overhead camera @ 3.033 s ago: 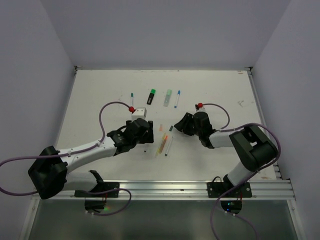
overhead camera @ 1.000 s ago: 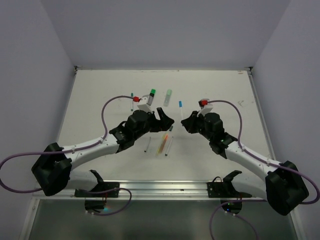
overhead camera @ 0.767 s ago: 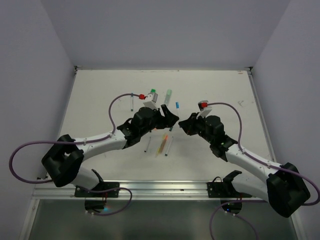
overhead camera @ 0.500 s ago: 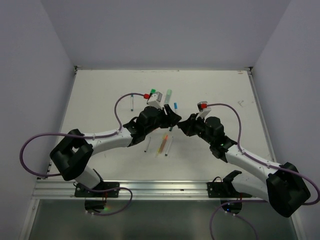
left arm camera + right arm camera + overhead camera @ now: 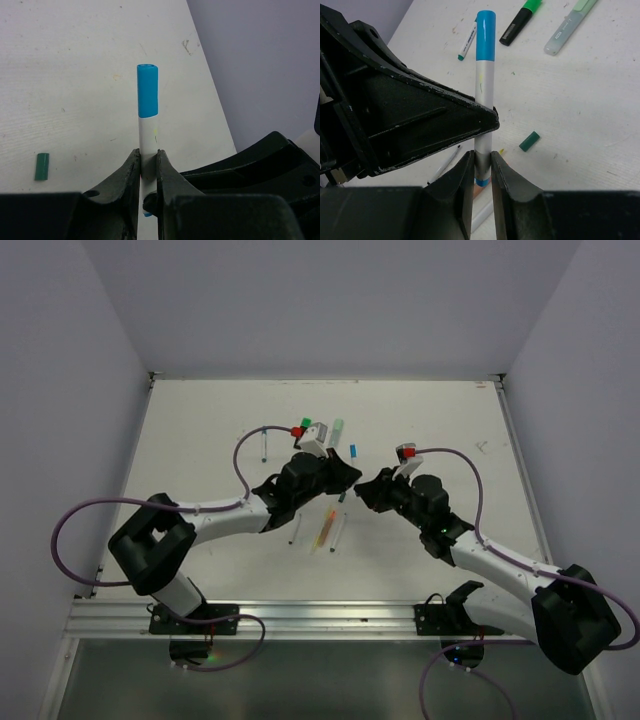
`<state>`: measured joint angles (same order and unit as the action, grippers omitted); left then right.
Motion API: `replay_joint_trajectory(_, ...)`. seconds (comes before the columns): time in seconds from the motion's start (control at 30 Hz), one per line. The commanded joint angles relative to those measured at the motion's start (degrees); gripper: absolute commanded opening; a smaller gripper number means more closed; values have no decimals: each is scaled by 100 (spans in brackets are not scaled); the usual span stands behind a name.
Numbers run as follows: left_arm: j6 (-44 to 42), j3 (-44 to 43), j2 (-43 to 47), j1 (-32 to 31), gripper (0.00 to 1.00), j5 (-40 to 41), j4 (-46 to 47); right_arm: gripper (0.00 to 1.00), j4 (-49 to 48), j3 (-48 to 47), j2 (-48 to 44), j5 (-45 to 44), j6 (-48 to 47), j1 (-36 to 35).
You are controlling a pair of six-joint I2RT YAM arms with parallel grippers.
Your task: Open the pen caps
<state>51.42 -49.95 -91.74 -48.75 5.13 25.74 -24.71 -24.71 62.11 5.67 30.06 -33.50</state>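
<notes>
Both grippers hold one white pen above the table. Its blue pen cap (image 5: 147,90) (image 5: 485,35) (image 5: 354,451) is on and points away from both arms. My left gripper (image 5: 148,152) (image 5: 345,480) is shut on the white barrel below the cap. My right gripper (image 5: 481,155) (image 5: 362,492) is shut on the same barrel lower down, near its blue end. In the right wrist view a left finger (image 5: 445,120) crosses the barrel just above my right fingers. A loose dark green cap (image 5: 529,141) (image 5: 42,166) lies on the table.
At the back lie a black marker with a green cap (image 5: 520,20), a pale mint marker (image 5: 569,27) (image 5: 337,427) and a thin pen (image 5: 468,44) (image 5: 263,440). Several thin pens, one of them orange (image 5: 327,528), lie under the grippers.
My left gripper has swung right to the pen that the right gripper holds up, and has closed on its barrel. The right arm has moved up.
</notes>
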Motion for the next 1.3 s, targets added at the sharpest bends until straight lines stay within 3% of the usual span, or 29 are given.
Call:
replay_joint_trajectory(0.0,-316,100,235,-20,0,68,301,24,-167,-69,-119,215,61,-43)
replay_joint_trajectory(0.2,-1300,302,604,24,0,6,-288,54,623,-420,-444,206,87,-26)
replay_joint_trajectory(0.33,-1914,398,851,32,0,-152,-709,65,994,-710,-568,259,201,-34)
replay_joint_trajectory(0.57,-2522,557,1027,15,0,-994,-912,71,1214,-1220,-208,189,439,-25)
replay_joint_trajectory(0.87,-2619,724,1264,-152,0,-943,-948,67,1346,-1818,574,4,738,-34)
replay_joint_trajectory(1.1,-2637,715,1273,-178,0,-934,-878,53,1249,-1853,917,162,913,-34)
replay_joint_trajectory(1.27,-2628,689,1221,-187,0,-952,-860,37,1100,-1809,1049,312,1019,-34)
